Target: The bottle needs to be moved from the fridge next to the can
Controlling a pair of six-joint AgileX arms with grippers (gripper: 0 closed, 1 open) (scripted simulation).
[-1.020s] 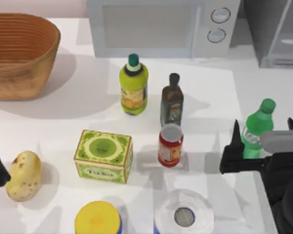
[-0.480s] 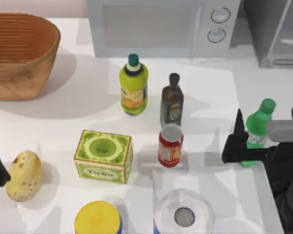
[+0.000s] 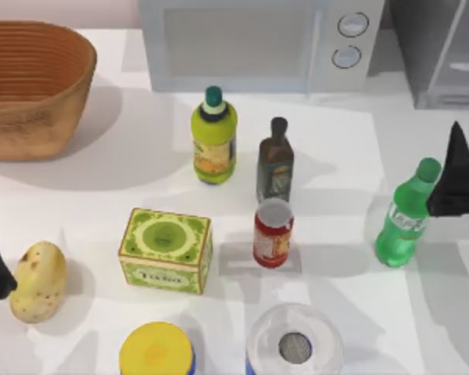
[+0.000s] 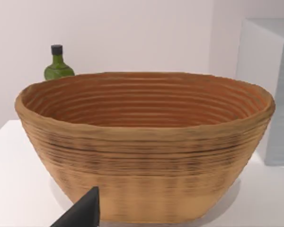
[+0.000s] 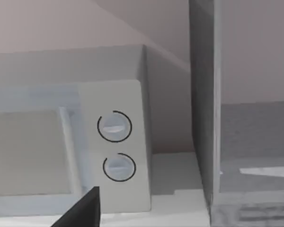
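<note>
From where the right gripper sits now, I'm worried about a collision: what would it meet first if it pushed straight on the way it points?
Probably the microwave: the right wrist view faces its knob panel, with the fridge just beside. Depth is unclear.

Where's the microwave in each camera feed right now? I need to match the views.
Top view: microwave at the far edge, between basket and fridge.
Left wrist view: microwave, white side showing just past the basket.
Right wrist view: microwave beside the fridge.
Shared landmark: its two round knobs.
</note>
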